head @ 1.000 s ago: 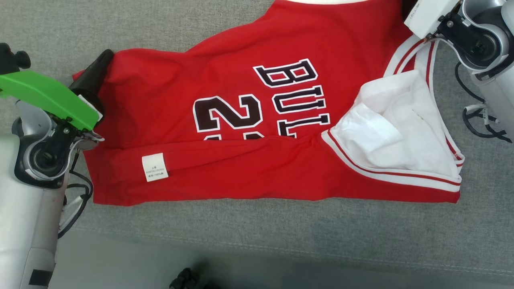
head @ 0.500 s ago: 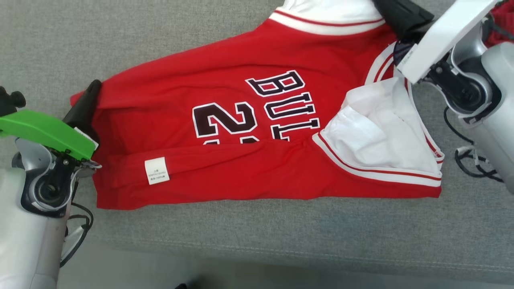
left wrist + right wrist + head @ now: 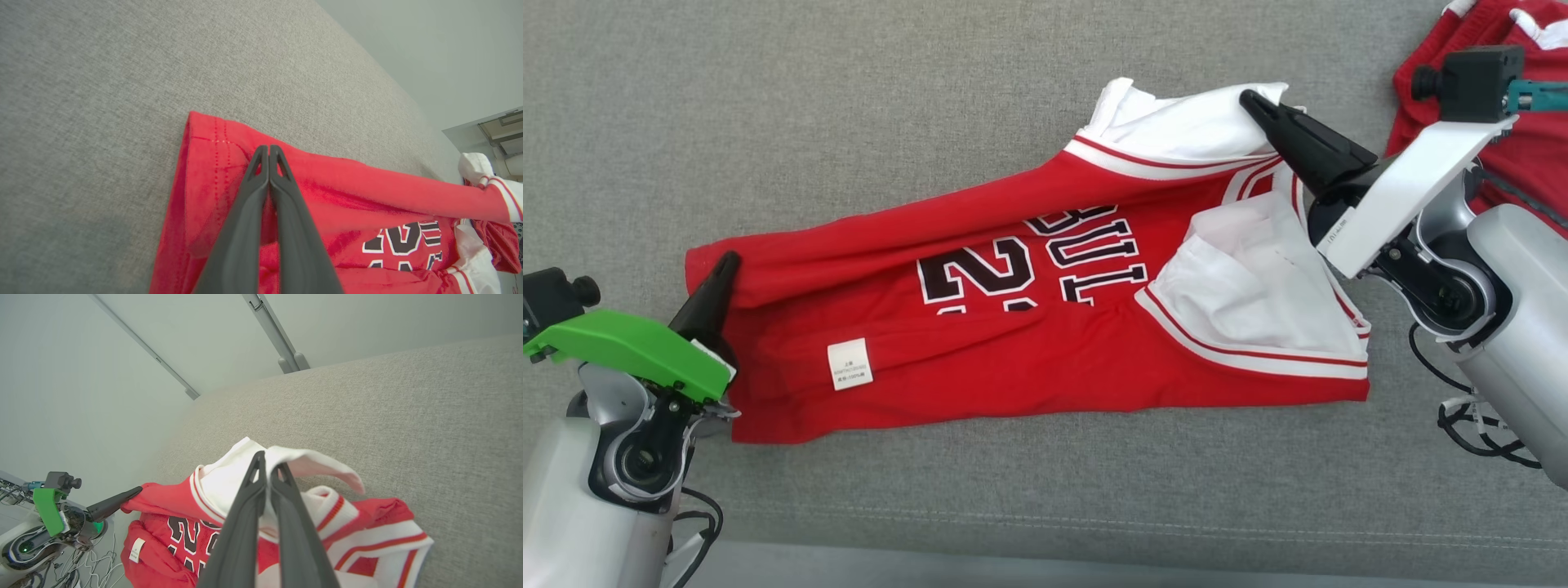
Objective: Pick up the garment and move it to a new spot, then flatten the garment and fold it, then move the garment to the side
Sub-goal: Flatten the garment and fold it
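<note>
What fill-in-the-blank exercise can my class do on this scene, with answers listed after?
1. The red jersey shirt with black lettering lies on a ____ woven fabric surface.
2. The jaws of the left gripper and the right gripper are ____ on the shirt.
3. The right gripper holds the shirt by a ____ sleeve.
4. The black, white-outlined number begins with the digit ____.

Missing words: gray; shut; white; 2.

Garment (image 3: 1013, 367) red, sleeves (image 3: 1241, 302) white, trim (image 3: 1258, 356) red-white striped, lettering (image 3: 1094, 261) black with white outline, label (image 3: 849, 364) white; surface (image 3: 849, 122) grey woven; left bracket (image 3: 629, 347) green, fingers (image 3: 707, 298) black.
</note>
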Tool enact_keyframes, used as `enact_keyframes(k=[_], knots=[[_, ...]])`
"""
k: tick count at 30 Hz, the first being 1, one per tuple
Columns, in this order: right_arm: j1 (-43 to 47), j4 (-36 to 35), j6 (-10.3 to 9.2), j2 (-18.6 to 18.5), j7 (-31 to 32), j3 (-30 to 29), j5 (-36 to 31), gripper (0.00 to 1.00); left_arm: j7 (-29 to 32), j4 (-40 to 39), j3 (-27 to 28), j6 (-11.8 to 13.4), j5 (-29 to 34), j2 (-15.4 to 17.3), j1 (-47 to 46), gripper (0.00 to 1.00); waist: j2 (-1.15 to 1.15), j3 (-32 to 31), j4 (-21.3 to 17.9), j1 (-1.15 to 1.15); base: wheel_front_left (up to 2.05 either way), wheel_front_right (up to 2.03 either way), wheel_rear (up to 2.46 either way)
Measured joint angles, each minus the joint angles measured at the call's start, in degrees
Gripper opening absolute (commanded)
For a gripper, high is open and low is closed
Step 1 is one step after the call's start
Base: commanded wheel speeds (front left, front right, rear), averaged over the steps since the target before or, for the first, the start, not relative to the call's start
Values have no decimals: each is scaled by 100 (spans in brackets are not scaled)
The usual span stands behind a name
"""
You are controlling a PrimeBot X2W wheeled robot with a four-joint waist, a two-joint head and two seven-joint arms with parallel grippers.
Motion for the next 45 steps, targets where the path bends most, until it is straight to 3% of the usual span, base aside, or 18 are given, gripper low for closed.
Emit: enact_keyframes(k=[12,25,34,45], knots=[[425,-419,-15,-256,-266,-126,41,0,-148,-327,14,-13,1,77,381,0,0,-439,-139,0,0,0,0],[1020,-682,-216,-308,-444,-108,122,0,-293,-690,44,4,60,134,698,1,0,-448,-179,0,0,0,0],[876,-827,-320,-357,-492,-136,-85,0,-446,-872,132,155,63,20,515,2,0,-239,-156,0,0,0,0],[-36,-755,-572,-319,-388,-153,-569,0,-463,-944,159,355,114,-32,-289,6,0,146,-125,0,0,0,0]])
